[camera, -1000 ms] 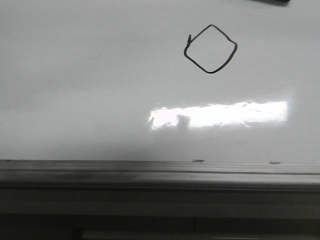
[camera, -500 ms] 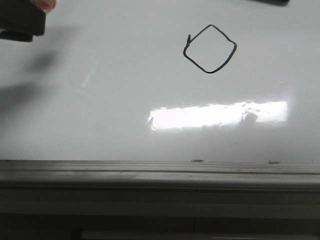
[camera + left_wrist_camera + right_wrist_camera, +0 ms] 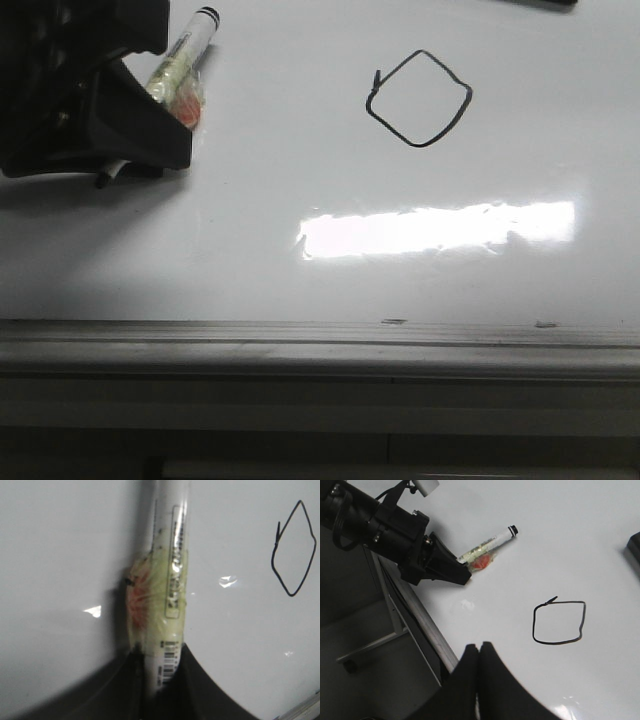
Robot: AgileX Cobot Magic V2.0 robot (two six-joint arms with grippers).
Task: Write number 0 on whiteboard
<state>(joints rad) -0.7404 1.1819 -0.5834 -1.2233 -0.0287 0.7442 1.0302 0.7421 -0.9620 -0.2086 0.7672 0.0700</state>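
Note:
The number 0 (image 3: 420, 98) is a thin black closed loop with a short tail, drawn on the glossy whiteboard (image 3: 300, 180). It also shows in the left wrist view (image 3: 294, 550) and the right wrist view (image 3: 559, 622). My left gripper (image 3: 172, 98) is at the board's far left, well left of the 0, shut on a white marker (image 3: 188, 50) wrapped in yellowish tape with an orange patch. The marker (image 3: 167, 605) runs out between the fingers, and a dark end pokes out under the gripper, close to the board. My right gripper (image 3: 479, 647) is shut and empty, above the board's near edge.
The grey metal frame (image 3: 300, 345) runs along the board's near edge, with small dark specks (image 3: 396, 322) beside it. A bright glare strip (image 3: 440, 228) lies below the 0. A dark object (image 3: 545, 4) sits at the far right edge.
My left gripper with the marker has come in from the top left and moved down and right over the board. The 0 is unchanged.

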